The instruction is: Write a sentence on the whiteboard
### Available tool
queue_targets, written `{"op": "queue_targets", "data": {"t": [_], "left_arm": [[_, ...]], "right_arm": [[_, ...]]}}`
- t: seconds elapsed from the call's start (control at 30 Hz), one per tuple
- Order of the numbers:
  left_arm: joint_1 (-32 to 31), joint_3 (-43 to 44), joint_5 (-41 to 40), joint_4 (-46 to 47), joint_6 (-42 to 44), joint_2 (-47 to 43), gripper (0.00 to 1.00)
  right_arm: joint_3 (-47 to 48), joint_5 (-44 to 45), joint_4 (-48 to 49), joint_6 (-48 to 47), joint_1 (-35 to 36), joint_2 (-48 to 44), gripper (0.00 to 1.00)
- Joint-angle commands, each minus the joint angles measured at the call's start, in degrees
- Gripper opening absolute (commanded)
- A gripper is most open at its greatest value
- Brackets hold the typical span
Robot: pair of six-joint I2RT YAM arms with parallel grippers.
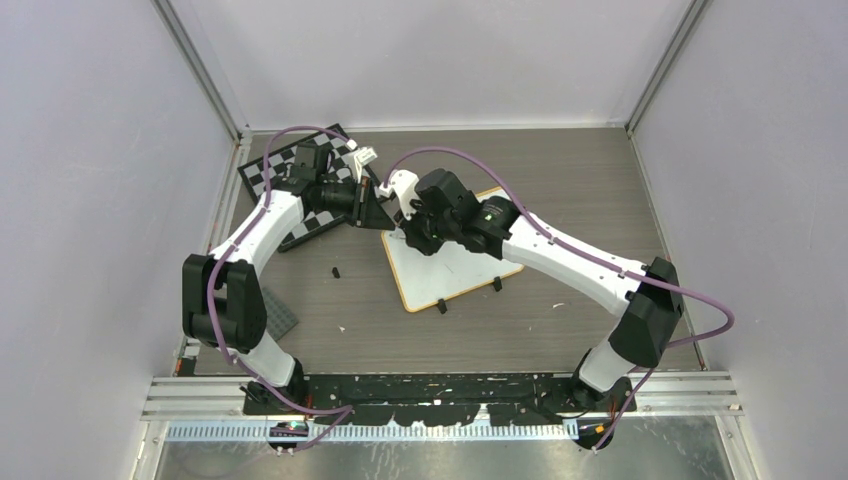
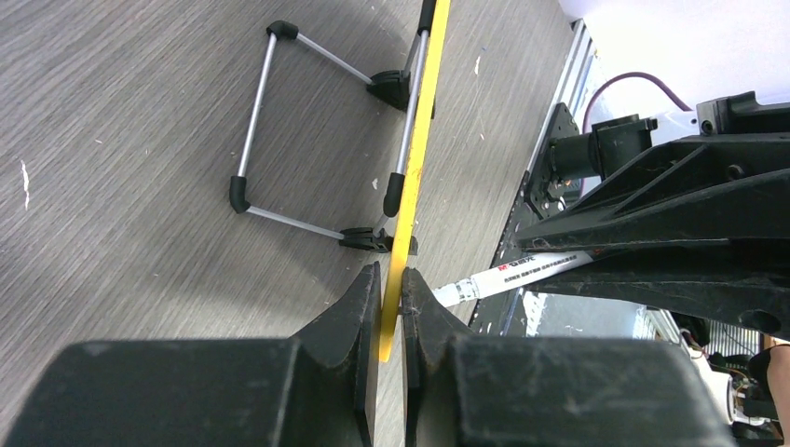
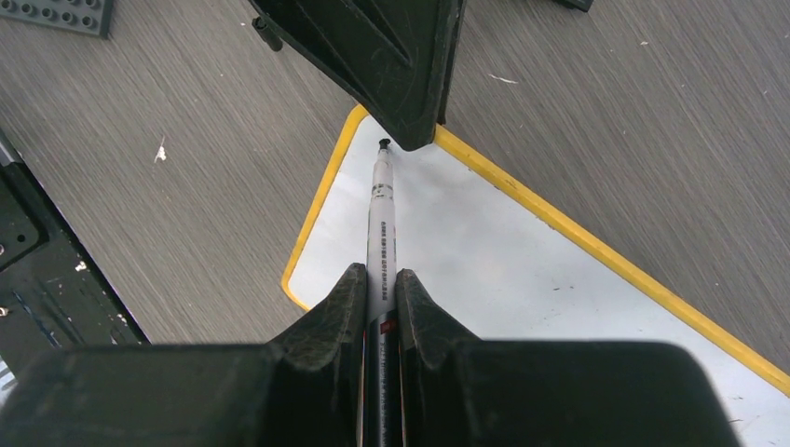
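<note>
The whiteboard [image 1: 455,268] stands propped at a clear slant on the table, white with a yellow-orange rim and black clip feet [image 1: 441,307]. My left gripper [image 1: 378,212] is shut on its far-left corner. In the left wrist view the rim [image 2: 418,121] runs edge-on between the closed fingers of that gripper [image 2: 393,284]. My right gripper [image 3: 380,276] is shut on a white-barrelled marker [image 3: 381,223]. The marker's black tip [image 3: 384,144] is at the board's [image 3: 522,279] corner, just beside the left finger [image 3: 401,65]. I cannot tell whether the tip touches. The board is plain white around the tip.
A black-and-white chessboard [image 1: 290,172] lies at the back left, under the left arm. A grey studded baseplate [image 1: 281,316] sits near the left arm's base. A small black piece [image 1: 336,271] lies left of the board. A wire stand [image 2: 279,121] props the board from beneath.
</note>
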Motion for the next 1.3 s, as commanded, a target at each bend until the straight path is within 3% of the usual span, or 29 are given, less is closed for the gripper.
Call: {"op": "queue_targets", "data": {"t": [0.0, 0.47, 1.27], "left_arm": [[-0.2, 0.1, -0.3, -0.7, 0.7, -0.4, 0.00], [-0.3, 0.1, -0.6, -1.1, 0.7, 0.1, 0.00], [-0.2, 0.7, 0.1, -1.6, 0.7, 0.2, 0.00]], "right_arm": [[-1.1, 0.4, 2.7, 0.6, 0.2, -1.4, 0.00], [-4.8, -1.8, 2.2, 0.9, 0.8, -3.0, 0.00], [0.2, -2.0, 0.6, 1.5, 0.8, -2.6, 0.00]]}}
